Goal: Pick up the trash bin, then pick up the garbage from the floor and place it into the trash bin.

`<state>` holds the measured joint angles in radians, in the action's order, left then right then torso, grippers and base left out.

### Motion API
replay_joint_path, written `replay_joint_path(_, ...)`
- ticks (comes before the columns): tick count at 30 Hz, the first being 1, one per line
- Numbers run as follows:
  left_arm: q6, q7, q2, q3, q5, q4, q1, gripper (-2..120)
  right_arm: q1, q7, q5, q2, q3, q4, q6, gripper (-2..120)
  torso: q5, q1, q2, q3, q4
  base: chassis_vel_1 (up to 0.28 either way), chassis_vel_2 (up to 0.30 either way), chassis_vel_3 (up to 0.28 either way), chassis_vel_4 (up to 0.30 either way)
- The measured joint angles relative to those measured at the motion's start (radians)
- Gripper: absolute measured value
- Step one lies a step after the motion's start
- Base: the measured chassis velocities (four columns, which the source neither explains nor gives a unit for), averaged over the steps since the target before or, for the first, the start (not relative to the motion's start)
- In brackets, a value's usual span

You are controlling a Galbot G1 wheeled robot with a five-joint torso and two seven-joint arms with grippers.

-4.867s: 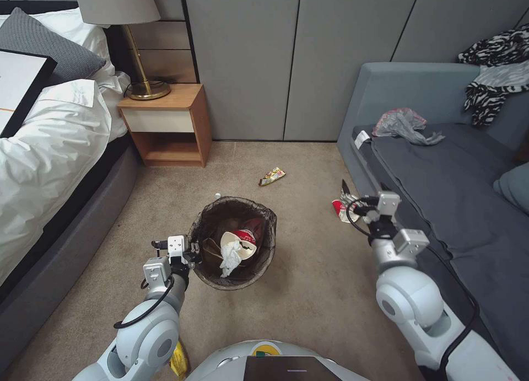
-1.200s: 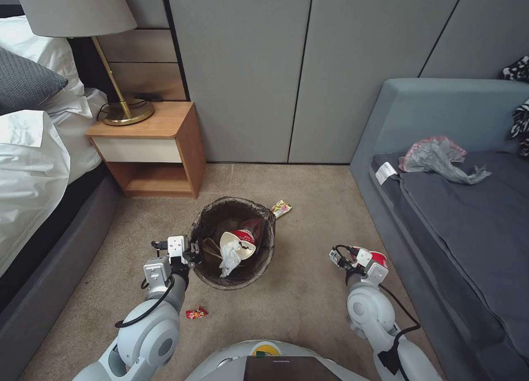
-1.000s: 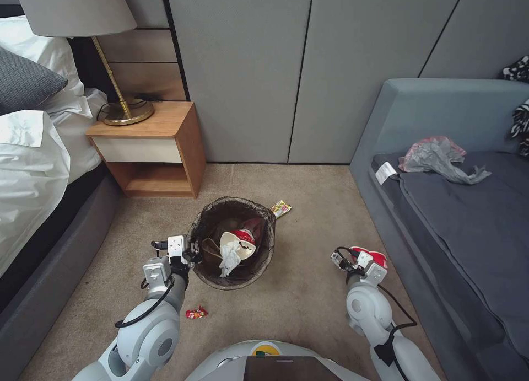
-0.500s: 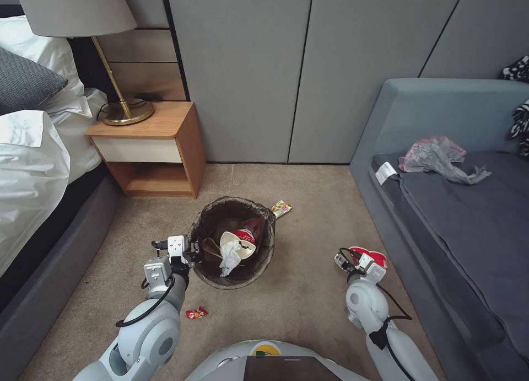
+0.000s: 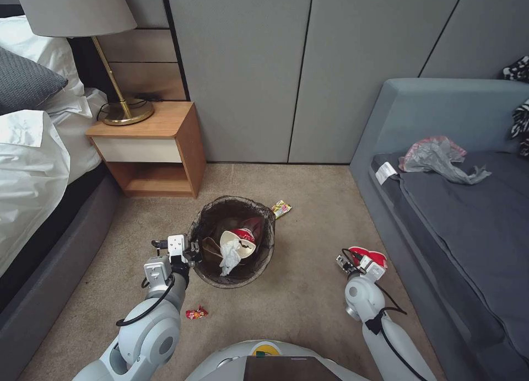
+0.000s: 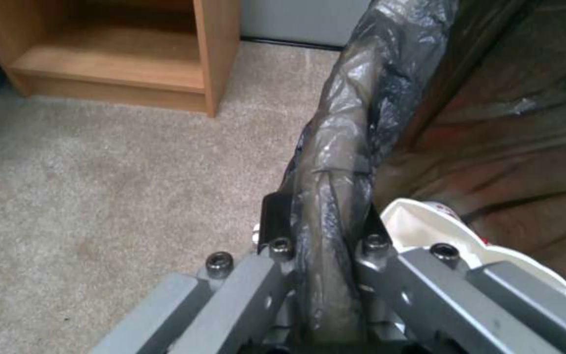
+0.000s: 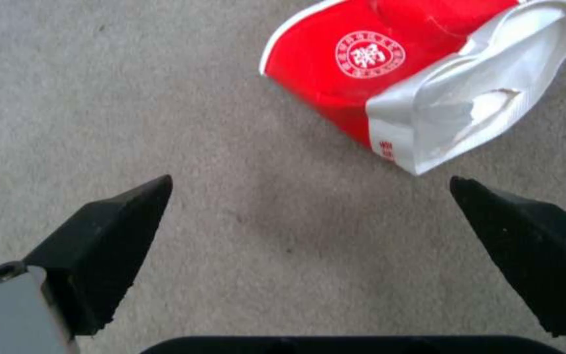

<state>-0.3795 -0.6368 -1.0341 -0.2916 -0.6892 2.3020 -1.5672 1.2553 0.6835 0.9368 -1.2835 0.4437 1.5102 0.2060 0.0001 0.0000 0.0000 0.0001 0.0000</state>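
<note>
Carpet floor (image 5: 308, 293) lies open between bed (image 5: 33, 215) and sofa (image 5: 452, 215). My left gripper (image 6: 322, 255) has its jaws shut on the trash bin (image 5: 234, 242) rim. My right gripper (image 7: 309, 221), jaws wide open, has crept lower over a squashed red cup (image 7: 420, 83) lying on its side, mouth maybe toward the sofa.
</note>
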Motion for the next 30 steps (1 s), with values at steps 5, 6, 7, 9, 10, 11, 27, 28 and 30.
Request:
replay_joint_path(5,-0.001,-0.001,0.0,0.0,0.0,0.0,0.0,0,-0.016,0.0,-0.002,0.0,0.001,-0.005,-0.005,100,0.0,0.0,0.0,0.0,0.0,0.0,0.0,0.0,0.0)
replay_joint_path(6,-0.001,-0.001,0.0,0.0,0.0,0.0,0.0,0,-0.02,0.001,-0.002,0.001,0.001,-0.005,-0.005,100,-0.0001,0.0,0.0,0.0,0.0,0.0,0.0,0.0,0.0)
replay_joint_path(7,-0.001,-0.001,0.0,0.0,0.0,0.0,0.0,0,-0.024,0.001,-0.002,0.001,0.001,-0.004,-0.005,100,-0.0001,0.0,0.0,0.0,0.0,0.0,0.0,0.0,0.0)
replay_joint_path(9,-0.001,-0.001,0.0,-0.001,0.0,0.0,0.0,0,-0.028,0.002,-0.002,0.001,0.001,-0.004,-0.005,100,0.0,0.0,0.0,0.0,0.0,0.0,0.0,0.0,0.0)
replay_joint_path(10,-0.001,-0.002,0.0,-0.001,-0.001,0.0,0.001,0,-0.037,0.006,-0.002,0.001,0.0,-0.007,-0.005,100,-0.0001,0.0,0.0,0.0,0.0,0.0,0.0,0.0,0.0)
replay_joint_path(11,-0.001,-0.002,0.0,-0.001,-0.001,0.0,0.002,0,-0.046,0.01,-0.003,0.0,0.0,-0.012,-0.005,100,-0.0001,0.0,0.0,0.0,0.0,0.0,0.0,0.0,0.0)
replay_joint_path(27,-0.002,-0.004,0.009,0.0,-0.008,-0.003,0.008,0,-0.133,0.056,-0.013,-0.013,-0.002,-0.102,-0.004,100,-0.0001,0.0,0.0,0.0,0.0,0.0,0.0,0.0,0.0)
replay_joint_path(28,-0.002,-0.004,0.01,0.0,-0.009,-0.003,0.008,0,-0.133,0.056,-0.013,-0.013,-0.002,-0.103,-0.004,100,-0.0001,0.0,0.0,0.0,0.0,0.0,0.0,0.0,0.0)
replay_joint_path(30,-0.002,-0.004,0.011,0.0,-0.009,-0.003,0.008,0,-0.136,0.057,-0.013,-0.014,-0.001,-0.107,-0.005,100,-0.0001,0.0,0.0,0.0,0.0,0.0,0.0,0.0,0.0)
